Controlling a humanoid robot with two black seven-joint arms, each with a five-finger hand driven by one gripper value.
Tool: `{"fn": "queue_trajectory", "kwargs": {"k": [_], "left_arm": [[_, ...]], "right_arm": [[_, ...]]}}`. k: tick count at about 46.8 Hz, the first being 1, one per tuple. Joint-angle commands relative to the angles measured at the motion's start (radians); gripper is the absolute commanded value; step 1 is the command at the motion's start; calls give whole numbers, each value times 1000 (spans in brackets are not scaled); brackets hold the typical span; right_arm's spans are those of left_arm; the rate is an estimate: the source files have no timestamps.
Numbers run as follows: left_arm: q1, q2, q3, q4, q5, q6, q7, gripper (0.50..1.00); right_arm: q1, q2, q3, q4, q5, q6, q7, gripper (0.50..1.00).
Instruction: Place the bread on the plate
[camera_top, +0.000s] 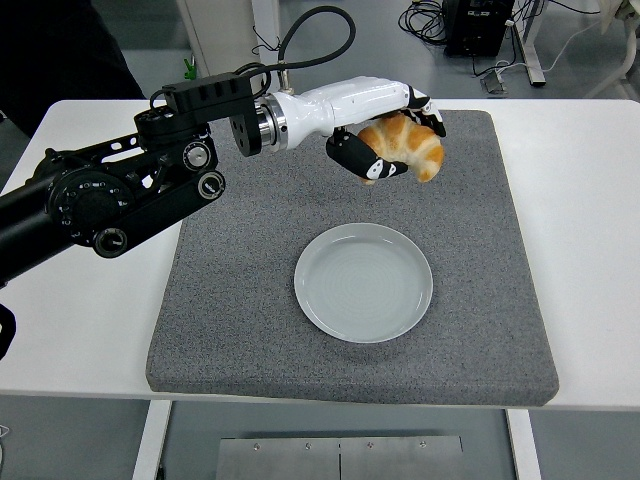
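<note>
**Ana:** While the left hand (385, 140) holds the bread (406, 147) up over the far part of the grey mat (240, 300), where does the plate (363, 282) lie from it?

**Ben:** Toward the near edge of the table (80, 330), and slightly to the left in the picture. The bread hangs in the air beyond the plate's far rim, not yet over the dish. I judge the coming move to be a short carry toward the robot and then down.

**Ana:** How is the hand holding it?

**Ben:** The fingers (425, 108) curl over the top of the croissant and the thumb closes in from below, so the hand is clasped round it. Much of the golden crust shows on the right side, clear of the hand.

**Ana:** Which way does its long axis run?

**Ben:** Roughly across the picture, tilting down toward the right. The plate looks wide enough to take it in that direction, so I doubt a turn of the wrist is needed.

**Ana:** And the other arm?

**Ben:** I cannot see the right arm at all. The left arm comes in from the left edge and reaches over the mat, so it alone is in place to do the job.

**Ana:** Is anything on the plate?

**Ben:** Nothing; it lies bare on the mat, a little right of centre.
</note>
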Motion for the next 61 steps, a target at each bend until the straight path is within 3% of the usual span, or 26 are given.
{"fn": "queue_trajectory", "kwargs": {"k": [1,22,36,45,61], "left_arm": [[16,-5,4,0,10,3,-4,636],[67,-10,124,0,11,72,-10,634],[93,-6,147,0,11,76,-24,634],[96,1,208,0,11,124,-25,634],[110,30,246,1,16,147,-42,636]], "right_arm": [[0,0,0,0,0,0,0,1000],[0,0,0,0,0,0,0,1000],[0,0,0,0,0,0,0,1000],[0,0,0,0,0,0,0,1000],[0,0,0,0,0,0,0,1000]]}}
